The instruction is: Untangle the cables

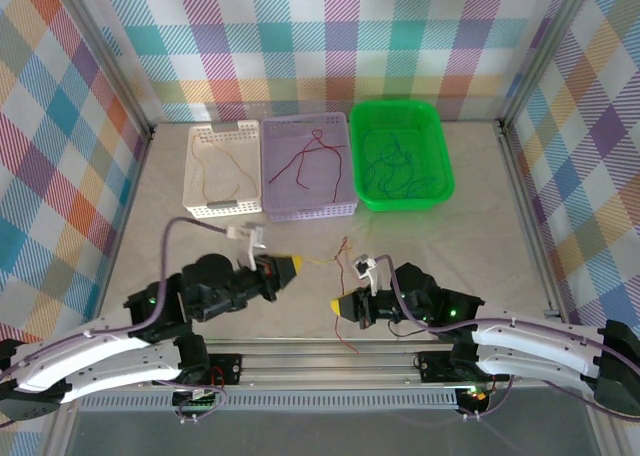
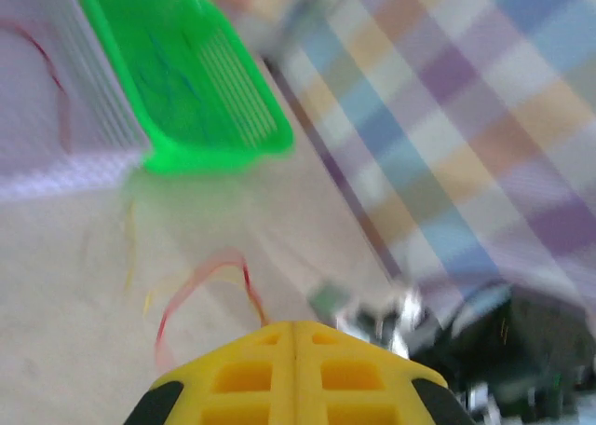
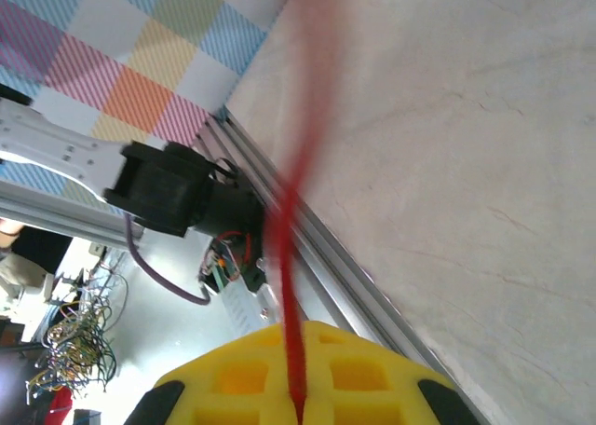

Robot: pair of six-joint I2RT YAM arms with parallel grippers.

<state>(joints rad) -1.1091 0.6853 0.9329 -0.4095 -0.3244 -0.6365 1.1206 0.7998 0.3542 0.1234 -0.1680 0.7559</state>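
**Bench**: pale beige, stone-look surface, walled by pastel checked panels.

**Left end effector**: yellow-tipped, black-bodied, left of centre in the overhead view, pointing right. Its fingers are pressed together, and the seam is closed in its own wrist view. A thin yellow wire leaves its tip toward the right. From where I stand I cannot tell whether it is pinched.

**Right end effector**: same make, lower centre of the overhead view, pointing left. Its fingers are together, clamped on a thin red wire, which comes out of the seam as a blurred streak in the right wrist view. Overhead, this wire rises toward the middle of the frame and appears to cross the yellow wire between the two tips. A loose end trails down toward the aluminium rail at the bench's near edge.

**White perforated plastic basket**: upper left of centre, holding an orange wire.

**Lilac perforated plastic basket**: upper centre, touching the white one, holding a second red wire, spread loose.

**Green plastic tray**: upper right of centre, just beside the lilac basket, holding a tangle of blue and green wires.
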